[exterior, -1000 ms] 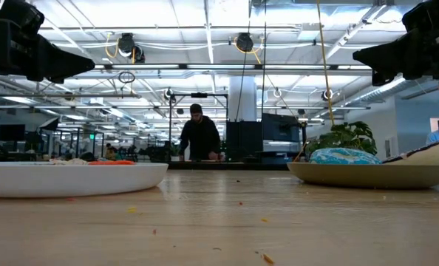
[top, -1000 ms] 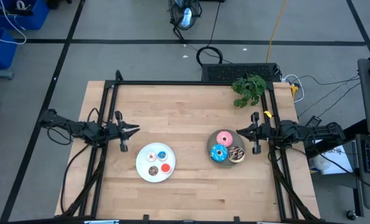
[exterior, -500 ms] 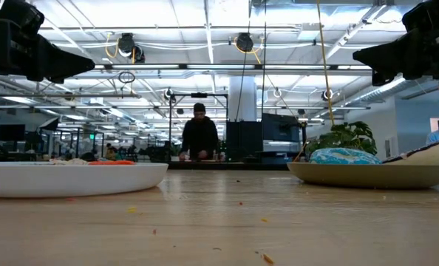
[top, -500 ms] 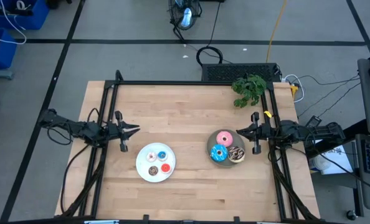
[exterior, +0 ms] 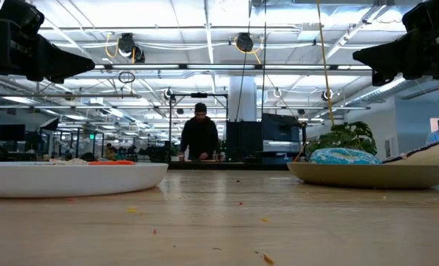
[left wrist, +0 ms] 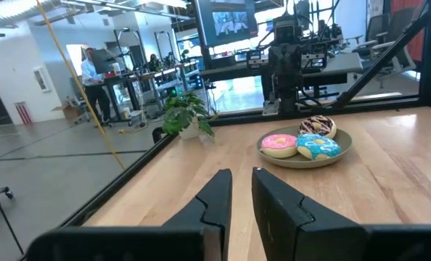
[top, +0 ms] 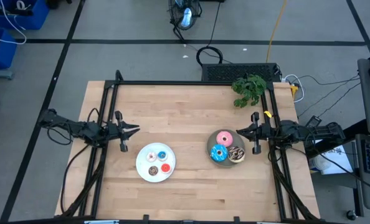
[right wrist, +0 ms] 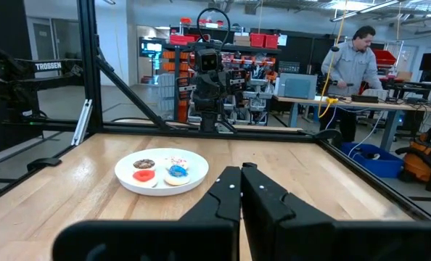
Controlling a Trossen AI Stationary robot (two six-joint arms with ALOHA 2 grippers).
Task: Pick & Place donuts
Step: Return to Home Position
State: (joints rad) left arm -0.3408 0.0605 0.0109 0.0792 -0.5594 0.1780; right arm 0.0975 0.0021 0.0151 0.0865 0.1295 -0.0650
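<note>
Donuts (top: 219,152) lie in two groups on the surface (top: 179,112): four tiny on the white plate (top: 141,163), near left; three larger on the grey plate (top: 210,147), right. Left pincer (top: 135,129) hovers far-left of the white plate, a slit open, empty. Right pincer (top: 238,132), beside the grey plate, is closed, empty.

the left claw (top: 135,129) sits barely ajar, the right claw (top: 238,132) closed.
</note>
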